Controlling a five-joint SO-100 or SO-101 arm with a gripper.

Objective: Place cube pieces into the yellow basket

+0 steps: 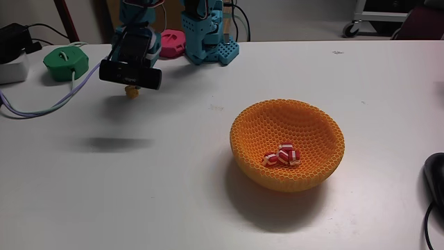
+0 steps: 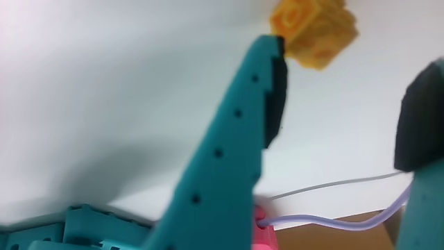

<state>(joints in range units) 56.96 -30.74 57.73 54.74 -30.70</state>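
The scene is viewed by the fixed view from the front of the white table (image 1: 173, 180), raised and tilted downward, at moderate distance; the arm's teal base (image 1: 208, 38) is seen at 12 o'clock and the yellow basket (image 1: 288, 142) toward 4 o'clock. The wrist view is carried on the arm, very close, and is aimed along a teal finger (image 2: 229, 153) at the tabletop. The yellow cube (image 2: 316, 31) (image 1: 130, 90) is shared by both views.
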